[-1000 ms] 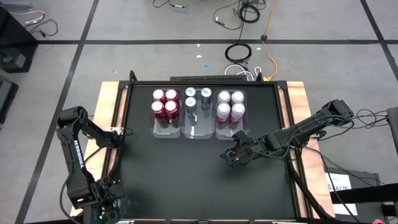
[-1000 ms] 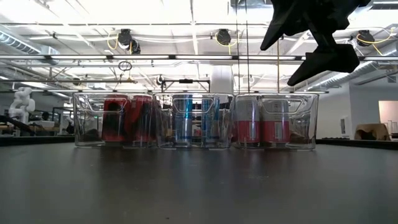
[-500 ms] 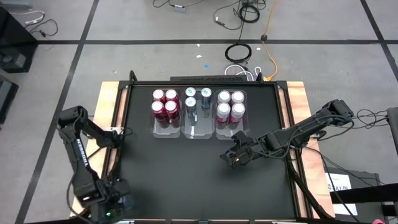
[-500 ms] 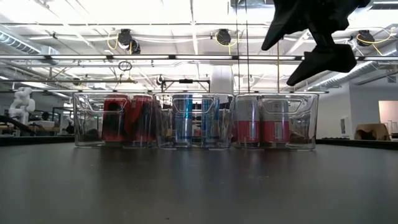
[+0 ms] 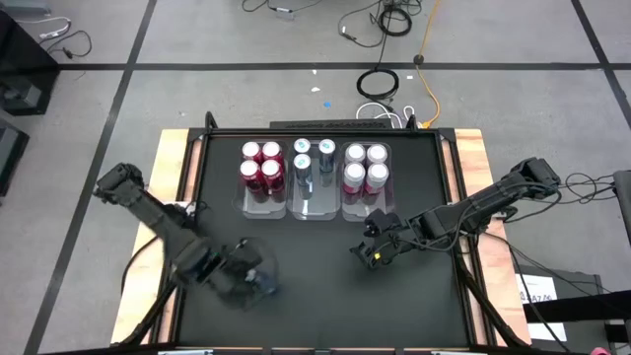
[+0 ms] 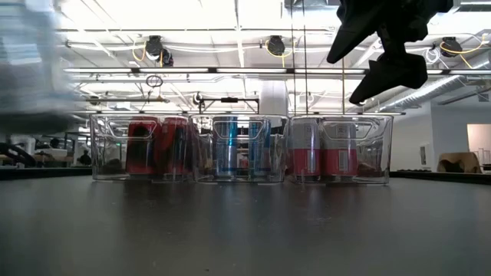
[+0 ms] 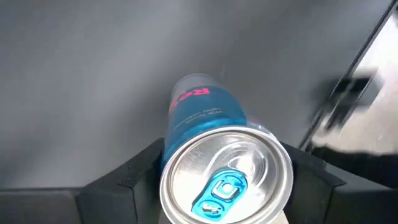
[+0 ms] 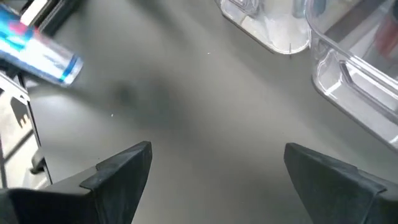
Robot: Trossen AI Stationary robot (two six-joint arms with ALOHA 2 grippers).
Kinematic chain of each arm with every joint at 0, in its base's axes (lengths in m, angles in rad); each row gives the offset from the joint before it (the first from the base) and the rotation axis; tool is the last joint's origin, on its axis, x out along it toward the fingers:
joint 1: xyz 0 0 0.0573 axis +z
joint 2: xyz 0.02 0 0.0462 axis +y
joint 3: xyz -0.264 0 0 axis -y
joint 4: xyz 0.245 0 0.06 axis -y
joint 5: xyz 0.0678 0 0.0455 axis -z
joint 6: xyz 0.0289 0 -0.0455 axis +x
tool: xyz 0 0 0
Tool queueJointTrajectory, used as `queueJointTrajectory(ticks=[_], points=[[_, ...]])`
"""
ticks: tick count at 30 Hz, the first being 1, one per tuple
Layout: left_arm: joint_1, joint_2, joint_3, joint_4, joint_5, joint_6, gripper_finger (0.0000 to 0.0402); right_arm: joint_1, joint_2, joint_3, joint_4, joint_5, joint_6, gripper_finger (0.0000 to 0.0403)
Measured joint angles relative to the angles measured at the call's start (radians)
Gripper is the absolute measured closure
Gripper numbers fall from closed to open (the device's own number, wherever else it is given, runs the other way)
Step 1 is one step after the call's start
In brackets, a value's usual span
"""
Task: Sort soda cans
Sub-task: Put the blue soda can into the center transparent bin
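A blue soda can with a silver top sits between the fingers of my left gripper, over the near left part of the black table. The right wrist view shows that can blurred and tilted in the air. Three clear bins stand side by side at the far middle. The left bin holds red cans, the middle one blue cans, and the right one pink cans. My right gripper hangs open above the table, in front of the pink cans, with nothing between its fingers. My left gripper pinches the blue can between its two fingers, on opposite sides of the can's wall just under the silver rim. The fingers come steeply from above. The can is lifted clear of the table, its top toward the wrist.
Bare black table lies between the two grippers and in front of the bins. Wooden borders run along the table's left and right edges. Cables lie on the floor beyond the far edge.
My left arm has swung quickly from beyond the table's left edge in over the near left part of the table, carrying the blue can. My right gripper has stayed in place and rolled a little about its own axis.
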Motion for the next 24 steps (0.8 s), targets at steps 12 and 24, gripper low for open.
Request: queueJointTrajectory(ticks=[12,24], points=[[0.479,0.0,0.27,-0.003,-0.01,0.599,0.015,0.0,0.0,0.0,0.0,-0.003,-0.081,0.0044],[0.912,0.172,0.437,-0.031,0.264,1.105,0.015,0.0,0.0,0.0,0.0,0.055,0.006,0.0044]])
